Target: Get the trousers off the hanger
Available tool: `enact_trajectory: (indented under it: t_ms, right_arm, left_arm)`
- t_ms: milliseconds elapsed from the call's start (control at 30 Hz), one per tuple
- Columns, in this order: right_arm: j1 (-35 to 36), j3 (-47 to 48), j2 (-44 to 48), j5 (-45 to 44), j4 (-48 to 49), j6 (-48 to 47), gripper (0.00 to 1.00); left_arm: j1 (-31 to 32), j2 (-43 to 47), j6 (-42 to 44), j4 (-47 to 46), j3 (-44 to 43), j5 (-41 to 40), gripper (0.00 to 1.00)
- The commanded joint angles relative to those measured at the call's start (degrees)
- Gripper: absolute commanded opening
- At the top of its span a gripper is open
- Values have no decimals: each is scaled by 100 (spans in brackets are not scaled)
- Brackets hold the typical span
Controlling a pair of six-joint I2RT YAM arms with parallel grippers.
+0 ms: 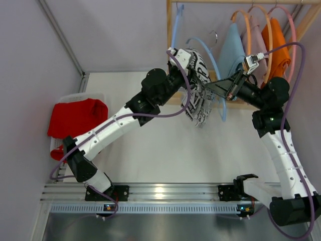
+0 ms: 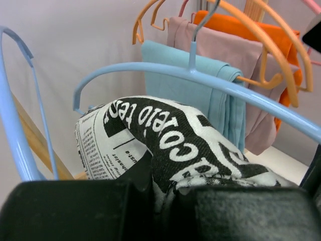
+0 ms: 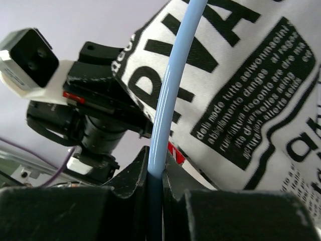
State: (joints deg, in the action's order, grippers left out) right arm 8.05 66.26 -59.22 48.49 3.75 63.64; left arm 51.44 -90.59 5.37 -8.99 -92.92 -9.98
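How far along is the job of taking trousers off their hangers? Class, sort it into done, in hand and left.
Done: the red trousers lie off-hanger at the left. In hand: the left gripper pinches the printed trousers, not yet clear of the blue hanger that the right gripper clamps. Left: the light blue trousers, mauve trousers and orange trousers hang on the rack.

White table [image 1: 160, 150] filling mid view. Red trousers [image 1: 77, 118] lying crumpled at far L edge, draping over white bin [image 1: 70, 96] sitting on tabletop. Wooden rack [image 1: 169, 35] standing along far side, R of centre. Metal rail [image 1: 165, 192] running across near edge, carrying both arm bases.
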Motion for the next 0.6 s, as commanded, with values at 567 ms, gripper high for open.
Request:
enact_trajectory:
  t_ms: [567]
  right_arm:
    - [-471,-1906,122,-472,-190,-835,0]
  left_arm:
    - [6,393,-519,-173,-2449,312,0]
